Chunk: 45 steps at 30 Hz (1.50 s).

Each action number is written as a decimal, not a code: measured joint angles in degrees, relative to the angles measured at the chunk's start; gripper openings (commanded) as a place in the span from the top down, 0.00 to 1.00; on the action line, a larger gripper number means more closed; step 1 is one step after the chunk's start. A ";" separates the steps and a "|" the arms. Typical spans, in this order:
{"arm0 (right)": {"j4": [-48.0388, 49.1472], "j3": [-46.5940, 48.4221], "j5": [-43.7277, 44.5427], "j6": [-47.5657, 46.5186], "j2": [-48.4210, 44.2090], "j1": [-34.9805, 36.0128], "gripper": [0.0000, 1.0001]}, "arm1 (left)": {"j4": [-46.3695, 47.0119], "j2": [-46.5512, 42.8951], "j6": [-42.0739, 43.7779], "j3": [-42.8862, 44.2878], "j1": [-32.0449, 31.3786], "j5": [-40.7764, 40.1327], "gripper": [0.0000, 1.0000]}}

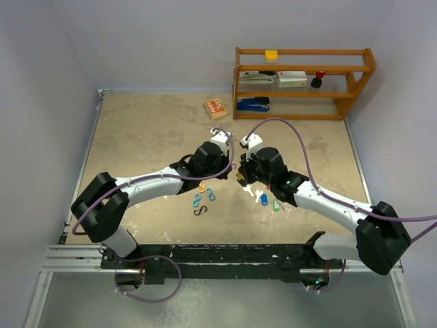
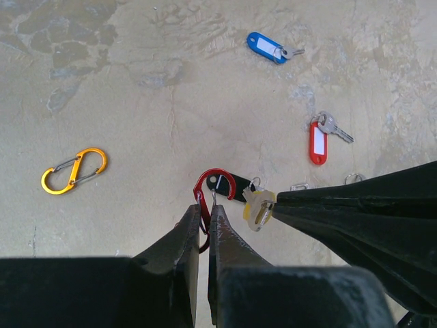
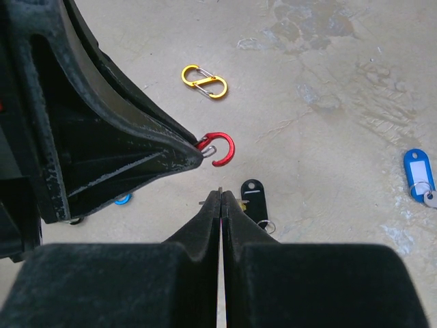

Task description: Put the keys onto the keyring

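- Left gripper is pinched tight on the red clip (hook jutting past its fingertips).
- Right gripper is closed, apparently nipping the yellow-tagged key beside that hook.
- Black-tagged key lies just under the tips, with bare table ahead.

The top view looks down from above and behind onto the whole tabletop; each wrist view looks closely along its own jaws, both sharing the red clip
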 measured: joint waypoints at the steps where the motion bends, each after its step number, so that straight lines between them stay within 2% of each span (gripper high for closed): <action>1: 0.00 0.00 0.04 -0.11 0.02 0.02 1.00 | 0.00 0.02 0.00 0.09 -0.20 0.02 1.00; 43: 0.15 0.00 3.06 -0.74 -0.02 0.76 1.00 | -0.83 -0.59 0.20 1.40 -2.91 -0.04 1.00; 45: 0.24 0.00 3.45 -0.72 -0.02 0.83 0.95 | -1.27 -0.90 0.24 1.38 -2.91 -0.13 1.00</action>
